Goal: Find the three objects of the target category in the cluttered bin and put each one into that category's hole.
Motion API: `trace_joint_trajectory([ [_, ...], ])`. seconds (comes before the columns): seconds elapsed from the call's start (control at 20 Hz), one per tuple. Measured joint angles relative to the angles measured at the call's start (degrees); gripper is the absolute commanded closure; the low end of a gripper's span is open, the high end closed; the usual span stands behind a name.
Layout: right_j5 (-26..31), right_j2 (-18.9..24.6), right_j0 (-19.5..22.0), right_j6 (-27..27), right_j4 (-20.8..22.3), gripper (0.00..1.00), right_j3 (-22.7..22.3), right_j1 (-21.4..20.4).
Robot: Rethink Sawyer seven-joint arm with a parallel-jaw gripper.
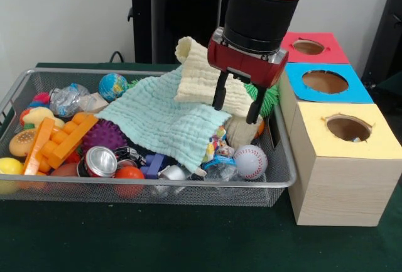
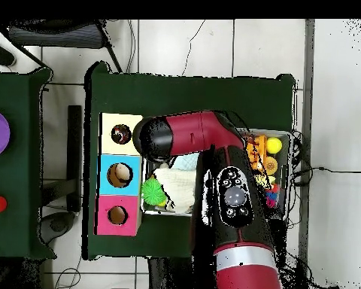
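Observation:
The wire mesh bin (image 1: 188, 187) is full of toys, and in the overhead view (image 2: 287, 162) the arm covers most of it. My gripper (image 1: 239, 102) hangs open and empty over the bin's right part, fingers just in front of the cream waffle cloth (image 1: 198, 74). A small patch of colourful printed material (image 1: 217, 141) peeks out under the lower edge of the mint-green cloth (image 1: 164, 118). The yellow-topped box (image 1: 342, 159) stands right of the bin; its round hole (image 1: 348, 127) (image 2: 121, 135) is open.
The blue-topped box (image 1: 326, 82) and the red-topped box (image 1: 311, 47) stand behind the yellow one. A baseball (image 1: 250, 161), a can (image 1: 100, 161), orange bricks (image 1: 66, 140), a purple spiky ball (image 1: 103, 135), a globe ball (image 1: 113, 87) and a green spiky toy (image 2: 153, 188) lie in the bin.

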State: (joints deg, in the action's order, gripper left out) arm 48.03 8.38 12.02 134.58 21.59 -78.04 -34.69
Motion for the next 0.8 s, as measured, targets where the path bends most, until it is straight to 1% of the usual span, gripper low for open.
trace_joint_trajectory([
  [0.4, 0.1, -1.5, -0.1, 0.0, 0.0, 0.00, 0.5, 0.2],
  [0.75, -1.4, -2.2, 0.8, 0.0, 0.7, 0.00, 0.7, 1.8],
  [0.8, -2.5, -2.2, 1.1, 0.0, 1.3, 0.00, 0.8, 2.7],
])
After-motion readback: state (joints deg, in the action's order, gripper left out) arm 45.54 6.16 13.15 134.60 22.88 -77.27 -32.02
